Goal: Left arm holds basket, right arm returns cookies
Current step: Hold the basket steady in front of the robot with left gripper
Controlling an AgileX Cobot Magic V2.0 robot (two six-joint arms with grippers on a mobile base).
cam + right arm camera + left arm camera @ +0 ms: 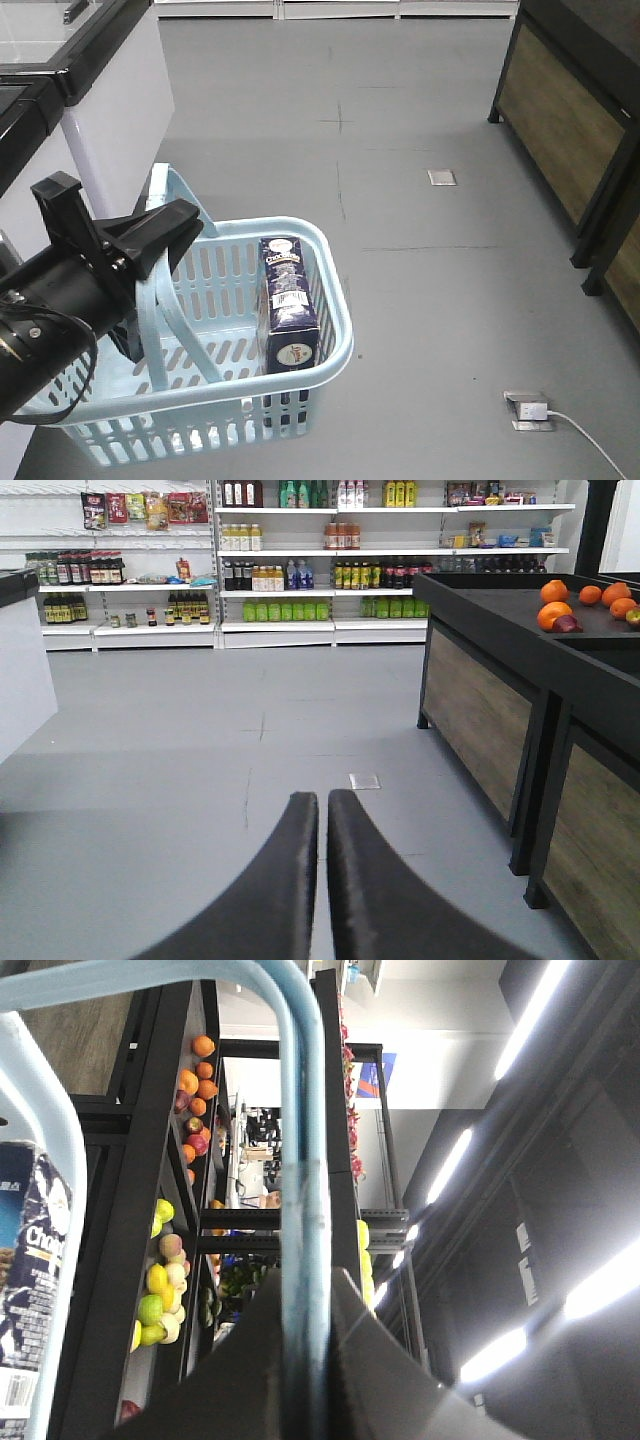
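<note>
The light blue basket (336, 300) hangs at the lower left of the front view, held off the grey floor. My left gripper (165, 238) is shut on one of its hoop handles. In the left wrist view that handle (300, 1150) runs straight up between the black jaws of the left gripper (305, 1310). The cookies (287, 300), a dark navy box, stand upright inside the basket against its right wall; the box's edge also shows in the left wrist view as the cookies (25, 1250). My right gripper (323, 802) is shut and holds nothing; it points at the floor aisle.
A white cabinet (115, 110) stands at the left, close to the basket. A dark wood-panelled stand (570, 130) lines the right, with oranges (560, 610) on top. Floor sockets (441, 177) and a plug with cable (530, 410) lie on the floor. Stocked shelves (300, 580) fill the far wall.
</note>
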